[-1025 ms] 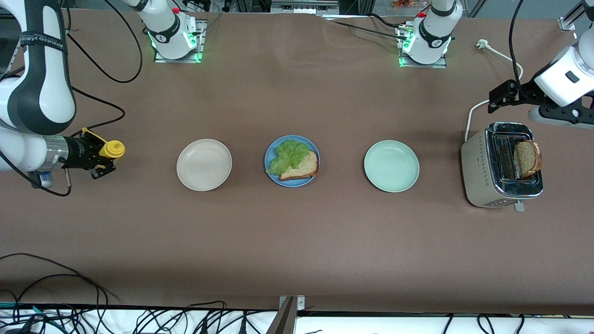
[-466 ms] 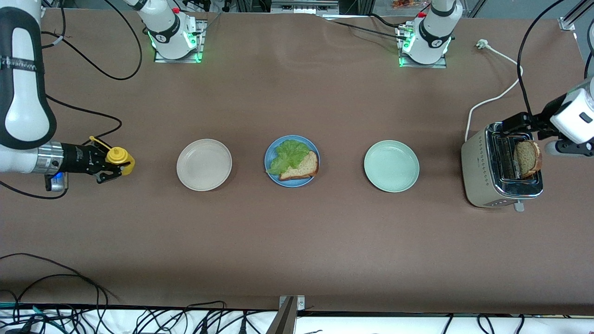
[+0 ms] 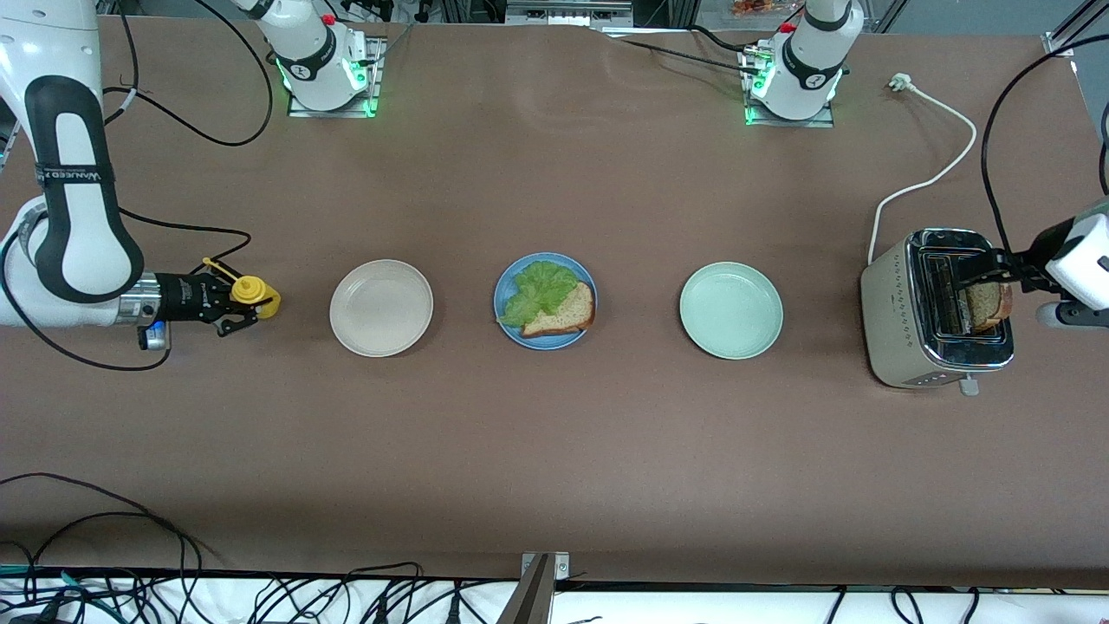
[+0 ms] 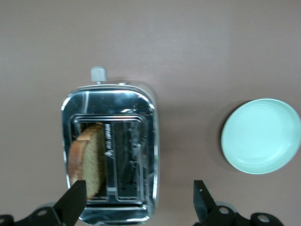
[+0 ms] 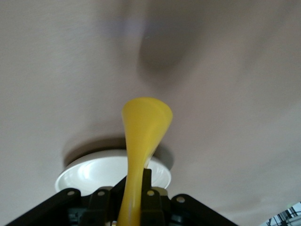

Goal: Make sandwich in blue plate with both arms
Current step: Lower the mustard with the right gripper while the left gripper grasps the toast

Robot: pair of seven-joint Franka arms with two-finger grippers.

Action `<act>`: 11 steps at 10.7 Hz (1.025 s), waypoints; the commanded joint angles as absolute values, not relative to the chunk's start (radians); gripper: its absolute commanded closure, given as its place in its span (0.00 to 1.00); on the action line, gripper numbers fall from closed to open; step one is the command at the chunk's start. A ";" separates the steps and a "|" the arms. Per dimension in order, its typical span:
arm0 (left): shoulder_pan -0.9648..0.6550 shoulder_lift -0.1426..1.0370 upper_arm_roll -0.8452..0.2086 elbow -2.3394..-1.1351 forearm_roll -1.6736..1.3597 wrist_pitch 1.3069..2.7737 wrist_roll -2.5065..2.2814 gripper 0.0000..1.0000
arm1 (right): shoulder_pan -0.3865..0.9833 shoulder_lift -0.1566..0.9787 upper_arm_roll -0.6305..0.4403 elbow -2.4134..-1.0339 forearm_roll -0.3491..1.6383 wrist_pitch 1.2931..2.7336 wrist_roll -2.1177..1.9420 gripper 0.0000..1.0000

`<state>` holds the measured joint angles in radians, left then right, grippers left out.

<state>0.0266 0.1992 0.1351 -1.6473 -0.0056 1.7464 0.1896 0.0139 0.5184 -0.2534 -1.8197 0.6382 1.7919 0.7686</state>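
Our left claw (image 4: 136,207) hangs wide open over the toaster (image 3: 937,308), one finger beside its bread slice (image 3: 986,303). Our right claw (image 3: 232,305) grips what looks like a yellow bottle (image 3: 256,295) beside the beige plate (image 3: 381,308).

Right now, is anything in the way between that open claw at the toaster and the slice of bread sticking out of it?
Nothing visible blocks it. The left gripper hangs open over the toaster, one finger beside the toast slice. The pale green plate lies on the table between the toaster and the blue plate; a lifted slice should pass above it.
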 commanded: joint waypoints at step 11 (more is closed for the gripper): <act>0.074 0.359 0.247 -1.667 -0.014 1.868 0.474 0.00 | -0.050 0.587 -0.270 -1.928 0.818 1.905 0.560 1.00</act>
